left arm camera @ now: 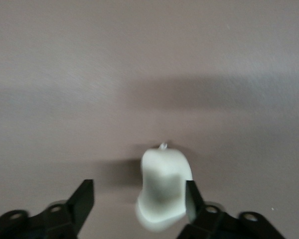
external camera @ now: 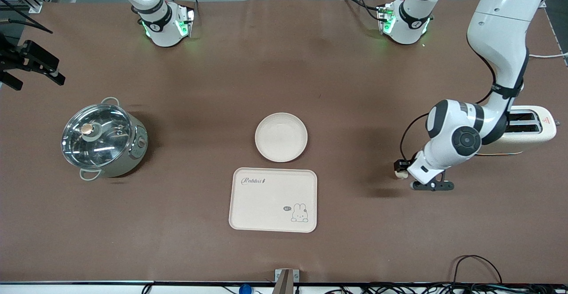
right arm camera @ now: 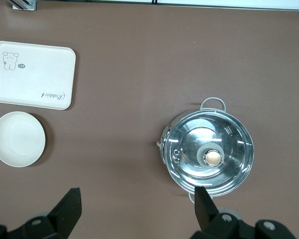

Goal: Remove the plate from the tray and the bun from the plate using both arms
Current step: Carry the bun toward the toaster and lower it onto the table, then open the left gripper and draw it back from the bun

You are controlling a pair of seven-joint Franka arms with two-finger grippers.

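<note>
The bun (left arm camera: 164, 186), pale and oblong, is in the air just above the brown tablecloth between the open fingers of my left gripper (left arm camera: 138, 193), against one fingertip (left arm camera: 190, 199). In the front view the left gripper (external camera: 400, 168) is low at the bun (external camera: 402, 174), at the left arm's end of the table, beside the toaster. The round cream plate (external camera: 281, 137) lies mid-table, just farther from the front camera than the tray; it also shows in the right wrist view (right arm camera: 18, 139). My right gripper (right arm camera: 137, 209) is open and empty, high over the table between plate and pot.
The rectangular cream rabbit tray (external camera: 273, 199) lies nearer the front camera than the plate. A lidded steel pot (external camera: 103, 139) stands toward the right arm's end. A cream toaster (external camera: 530, 127) stands beside the left arm's elbow. Black gear (external camera: 31, 63) juts in past the pot.
</note>
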